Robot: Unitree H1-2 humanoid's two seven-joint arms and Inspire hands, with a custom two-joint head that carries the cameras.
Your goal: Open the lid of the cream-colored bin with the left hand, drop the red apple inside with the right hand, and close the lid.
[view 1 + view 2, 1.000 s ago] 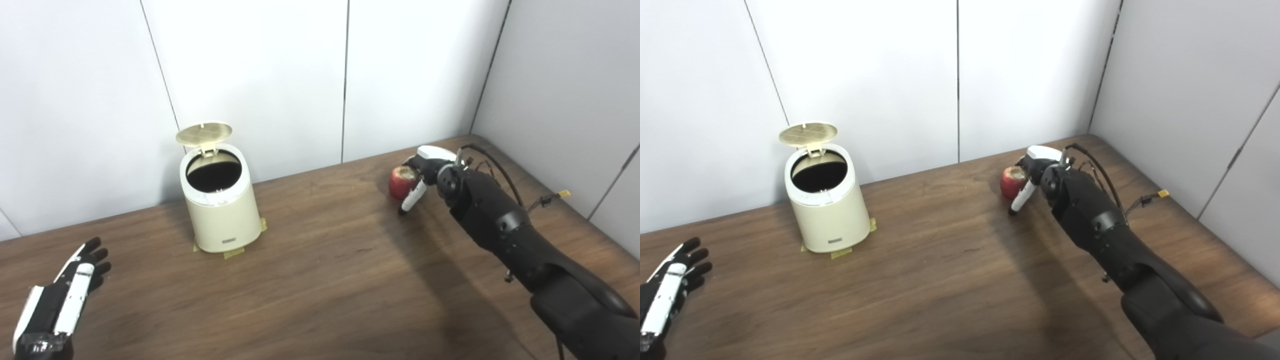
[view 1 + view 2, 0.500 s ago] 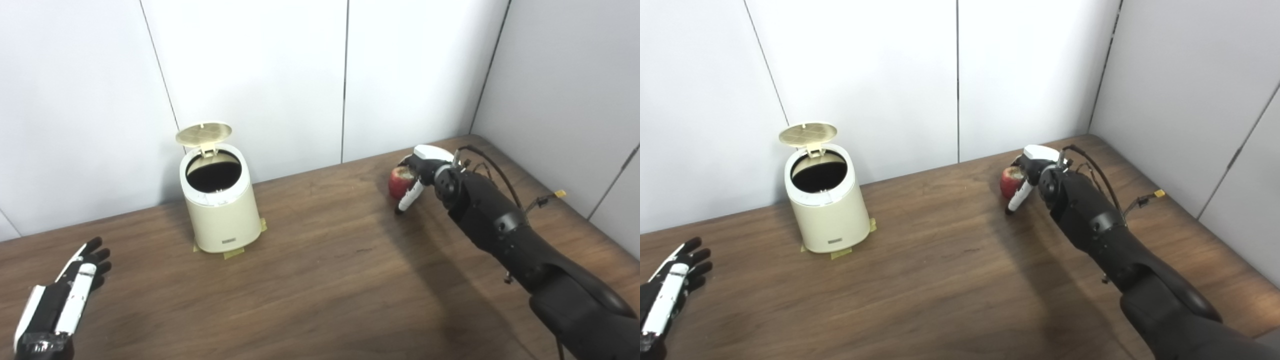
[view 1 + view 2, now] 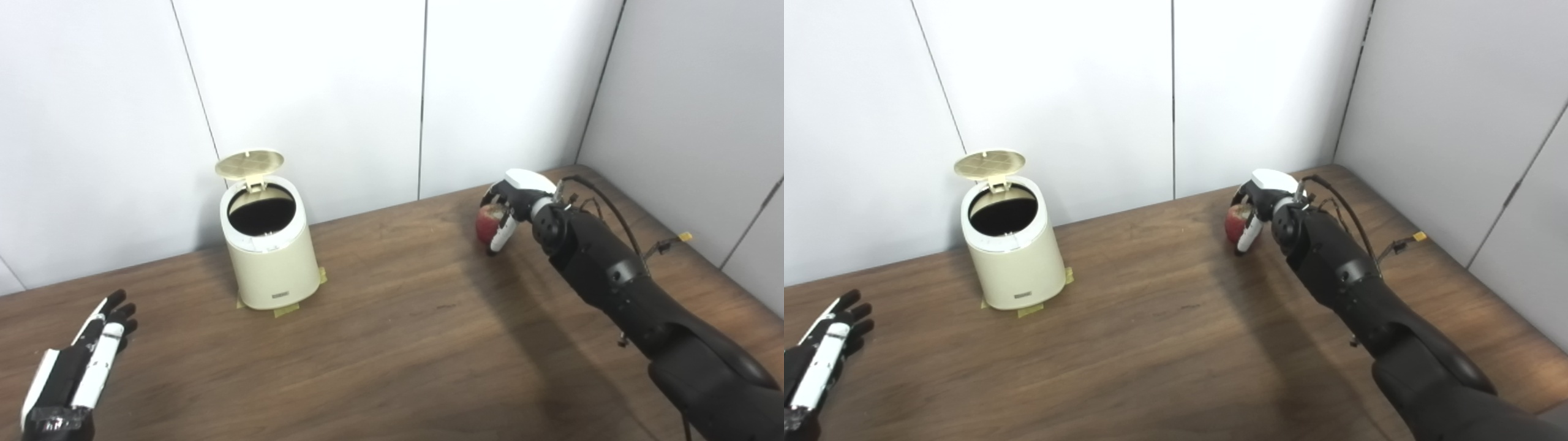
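Fingers of the right hand (image 3: 507,205) are curled around the apple (image 3: 487,223), near the table's (image 3: 392,343) far right corner. As a second ago, the apple is still on the table. The bin (image 3: 267,251), lid (image 3: 250,163) raised, lies well to the left along the far edge. The left hand (image 3: 76,373) hovers spread and empty at the near left corner.

The bin (image 3: 269,257) is set on the table (image 3: 392,343), well left of the right hand's fingers (image 3: 499,233). The apple (image 3: 487,223) is enclosed between those fingers.

Wooden table (image 3: 392,343); cream bin (image 3: 269,257) taped (image 3: 286,310) down.
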